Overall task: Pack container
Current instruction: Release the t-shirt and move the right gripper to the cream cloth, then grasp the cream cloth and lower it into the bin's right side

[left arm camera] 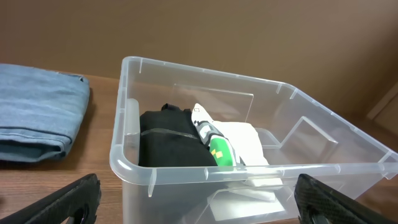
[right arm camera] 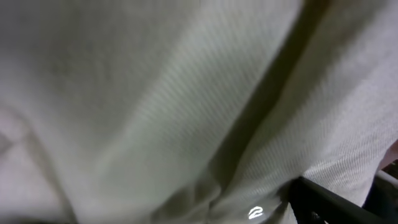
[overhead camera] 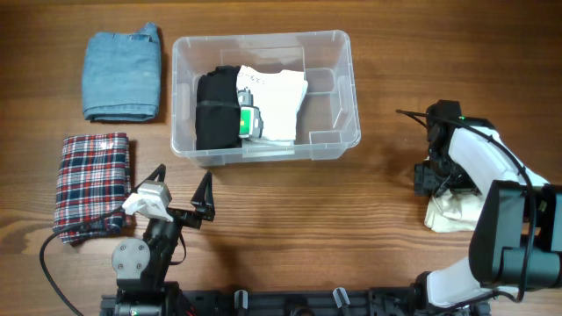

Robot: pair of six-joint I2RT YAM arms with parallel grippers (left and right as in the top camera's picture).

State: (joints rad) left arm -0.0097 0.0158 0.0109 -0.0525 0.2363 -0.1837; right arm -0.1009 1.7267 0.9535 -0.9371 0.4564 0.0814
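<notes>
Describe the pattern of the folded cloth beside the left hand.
The folded cloth is red, white and dark-blue plaid, best seen in the overhead view.

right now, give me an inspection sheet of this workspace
surface: wooden table, brown grain
job's things: clear container holding black garment, white garment and a green-tagged item; folded denim, plaid cloth and cream cloth lie outside
clutter: nothing seen
grippers: left gripper open, empty; right gripper down on the cream cloth, jaws hidden
cables: black cable loops by the plaid cloth; thin cable near the right gripper
surroundings: plain tan backdrop behind the table
</notes>
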